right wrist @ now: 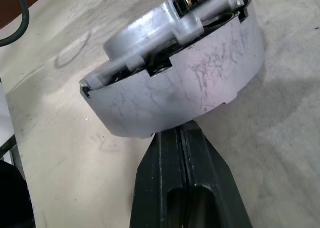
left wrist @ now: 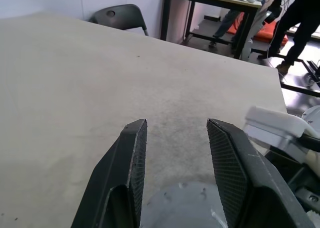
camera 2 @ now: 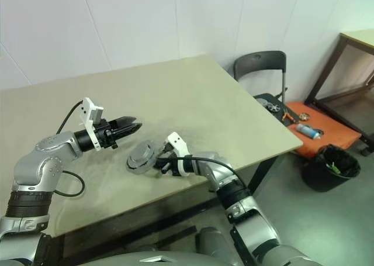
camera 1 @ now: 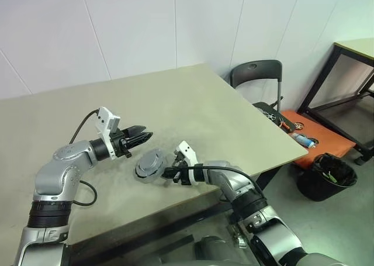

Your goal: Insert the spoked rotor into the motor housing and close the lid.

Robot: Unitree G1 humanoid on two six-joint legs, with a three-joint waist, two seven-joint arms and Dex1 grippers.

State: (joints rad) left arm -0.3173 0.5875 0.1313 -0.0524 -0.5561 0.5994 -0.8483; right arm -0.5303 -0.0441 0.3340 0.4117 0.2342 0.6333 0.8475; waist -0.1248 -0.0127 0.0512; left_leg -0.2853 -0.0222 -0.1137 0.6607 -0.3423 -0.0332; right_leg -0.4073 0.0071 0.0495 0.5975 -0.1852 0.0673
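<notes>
Grey metal motor [camera 1: 151,165] sits lidded but tilted on the table [camera 1: 204,108]. The right claw [camera 1: 170,173], fingers pressed together, touches its side; the left claw [camera 1: 142,137], parted and empty, hovers beside. Likely seating the lid; next, press evenly.

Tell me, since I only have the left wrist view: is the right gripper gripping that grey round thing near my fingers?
Observer: No. The right gripper is shut, its tips against the motor housing's side wall.
Operator: Is the lid on?
Observer: The lid sits on top, with dark gaps along its edge.
Operator: What's on the floor past the table?
Observer: A black bin stands there.
</notes>
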